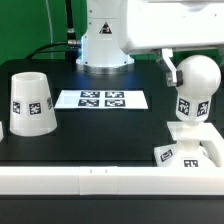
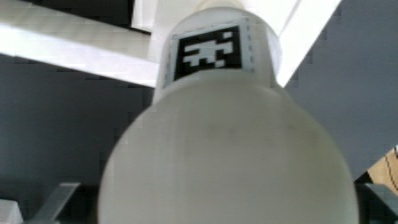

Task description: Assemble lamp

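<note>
lamp bulb (image 1: 197,78) stands neck-down on the base (image 1: 195,150); the shade (image 1: 30,102) is well apart from the base. it seems light, stiff and slippery, so i would hold its neck. the claw (image 1: 172,68) is closed on the bulb and grips it.

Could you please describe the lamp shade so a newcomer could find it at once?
On the black table, find the flat marker board in the middle. To the exterior view's left of it stands the shade. It is a white tapered cup, wide end down, bearing a square marker, unlike the round bulb at the other side.
</note>
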Robot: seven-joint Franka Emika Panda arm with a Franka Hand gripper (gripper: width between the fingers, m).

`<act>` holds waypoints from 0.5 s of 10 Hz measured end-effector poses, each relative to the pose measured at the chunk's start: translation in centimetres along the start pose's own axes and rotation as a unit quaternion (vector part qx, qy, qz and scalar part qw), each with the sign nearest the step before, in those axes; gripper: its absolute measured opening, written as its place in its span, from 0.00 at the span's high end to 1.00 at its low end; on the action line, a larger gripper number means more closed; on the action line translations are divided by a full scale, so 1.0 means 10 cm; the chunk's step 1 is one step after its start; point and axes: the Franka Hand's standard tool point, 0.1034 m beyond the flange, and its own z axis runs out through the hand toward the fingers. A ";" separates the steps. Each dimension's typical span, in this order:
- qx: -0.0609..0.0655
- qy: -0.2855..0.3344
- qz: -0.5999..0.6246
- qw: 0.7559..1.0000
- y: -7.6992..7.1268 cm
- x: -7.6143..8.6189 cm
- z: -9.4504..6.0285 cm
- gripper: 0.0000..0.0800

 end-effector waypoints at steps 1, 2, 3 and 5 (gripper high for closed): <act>0.000 -0.002 0.000 1.000 0.00 -0.02 0.02 0.28; 0.001 -0.004 -0.001 1.000 -0.02 -0.04 0.04 0.28; 0.001 0.000 -0.001 1.000 -0.04 -0.03 0.05 0.28; -0.001 0.005 -0.002 1.000 -0.02 -0.03 0.06 0.28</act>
